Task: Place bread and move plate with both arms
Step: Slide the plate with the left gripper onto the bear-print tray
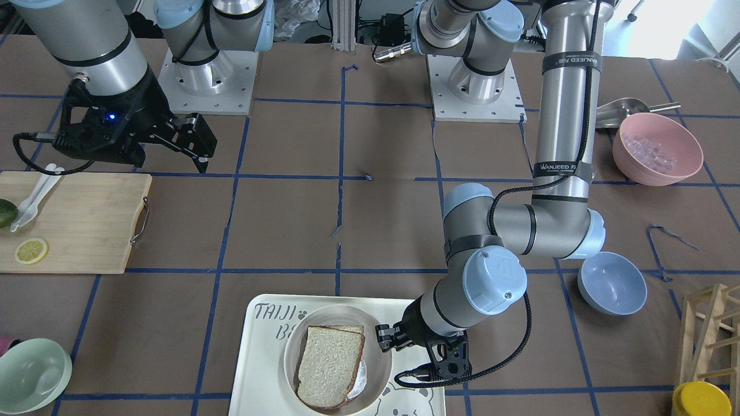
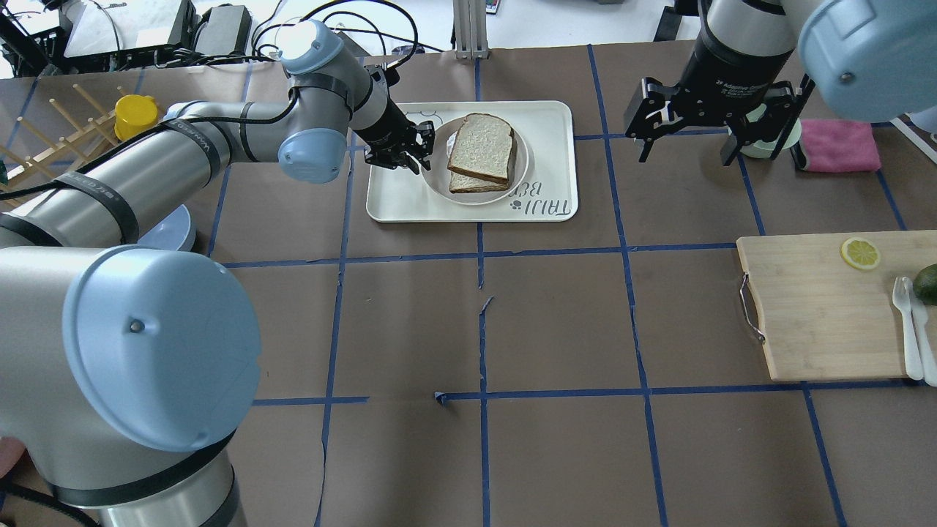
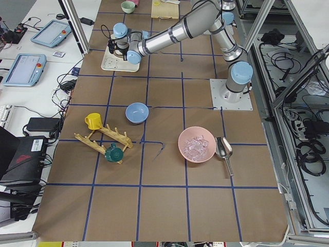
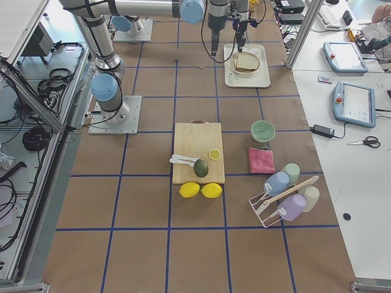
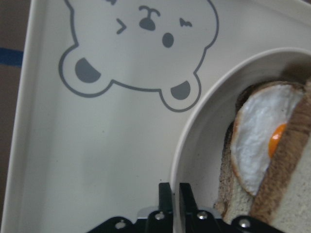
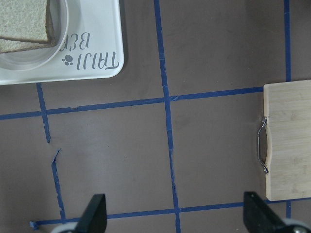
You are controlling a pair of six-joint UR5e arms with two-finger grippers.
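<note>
The bread [image 2: 481, 148] lies in the plate [image 2: 438, 183], set at a slight angle on top of a second slice carrying a fried egg [image 5: 257, 141], whose white shows past its edge. The plate sits on the white tray [image 2: 395, 197] at the far side of the table [image 2: 556, 329].

The left gripper [image 5: 173, 187] is low at the plate's rim on the robot's left. Its fingers are drawn almost together, and they seem to be opening around the rim to let it go, though the wrist view cuts off the contact itself.

The right gripper [image 2: 687, 146] hangs above bare table well to the right of the tray, fingers spread wide and holding nothing, with the cutting board [image 6: 289, 141] off to its side.
</note>
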